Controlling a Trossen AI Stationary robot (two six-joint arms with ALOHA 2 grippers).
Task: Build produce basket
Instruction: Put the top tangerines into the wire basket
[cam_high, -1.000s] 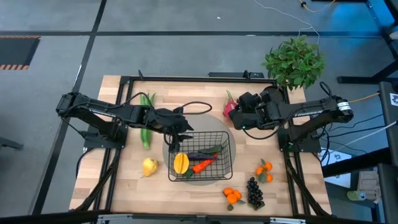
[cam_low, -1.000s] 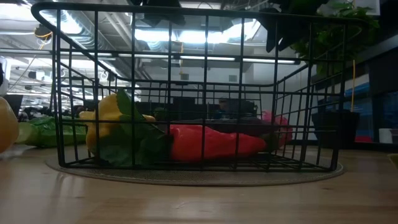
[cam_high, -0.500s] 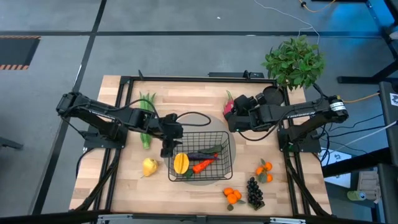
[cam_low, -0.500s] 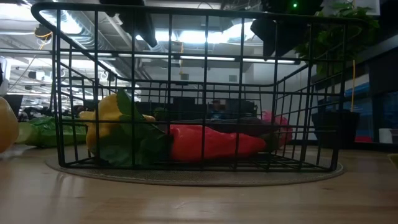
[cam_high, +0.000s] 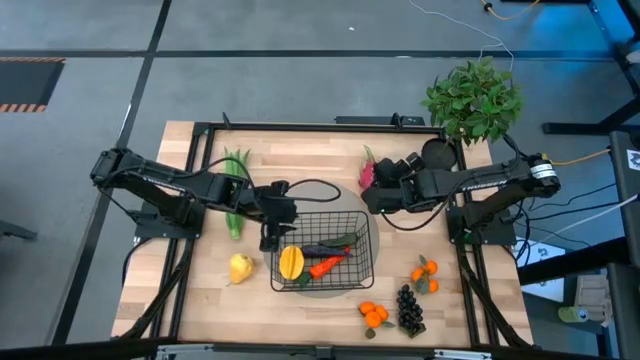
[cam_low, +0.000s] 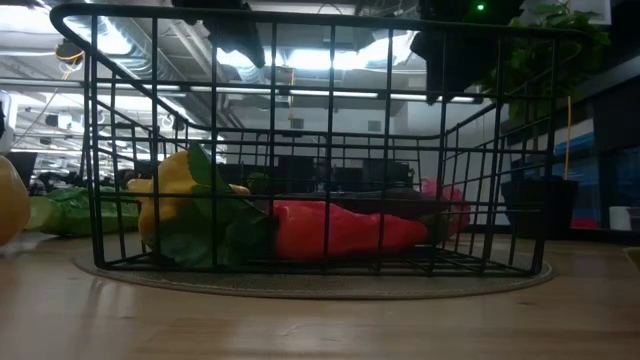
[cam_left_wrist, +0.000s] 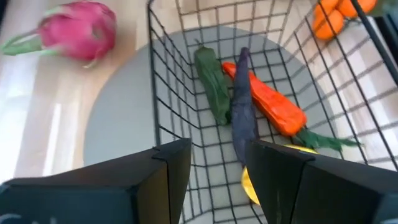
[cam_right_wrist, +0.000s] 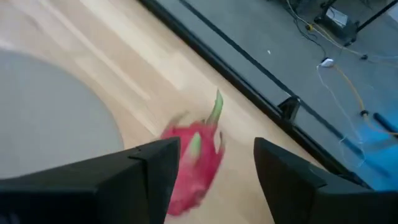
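Observation:
The black wire basket (cam_high: 322, 250) stands on a round grey mat and holds a yellow fruit (cam_high: 290, 262), an orange carrot (cam_high: 325, 267), a purple eggplant (cam_left_wrist: 241, 106) and a green vegetable (cam_left_wrist: 211, 84). My left gripper (cam_high: 270, 234) hovers open over the basket's left rim; in its wrist view (cam_left_wrist: 217, 165) the basket floor lies ahead. The pink dragon fruit (cam_high: 368, 170) lies on the table beyond the basket's far right corner. My right gripper (cam_high: 370, 195) is open just beside it, and the dragon fruit (cam_right_wrist: 194, 163) shows ahead between its fingers, untouched as far as I can see.
Green stalks (cam_high: 235, 190) and a yellow fruit (cam_high: 240, 267) lie left of the basket. Two clusters of small oranges (cam_high: 375, 314) (cam_high: 426, 272) and dark grapes (cam_high: 409, 308) lie near the table's near right. A potted plant (cam_high: 472, 100) stands at the far right corner.
My left gripper has moved from over the basket's far left corner toward the near edge, along the basket's left rim, and turned. My right gripper has shifted toward the table's left, closer to the dragon fruit. The produce has stayed where it was.

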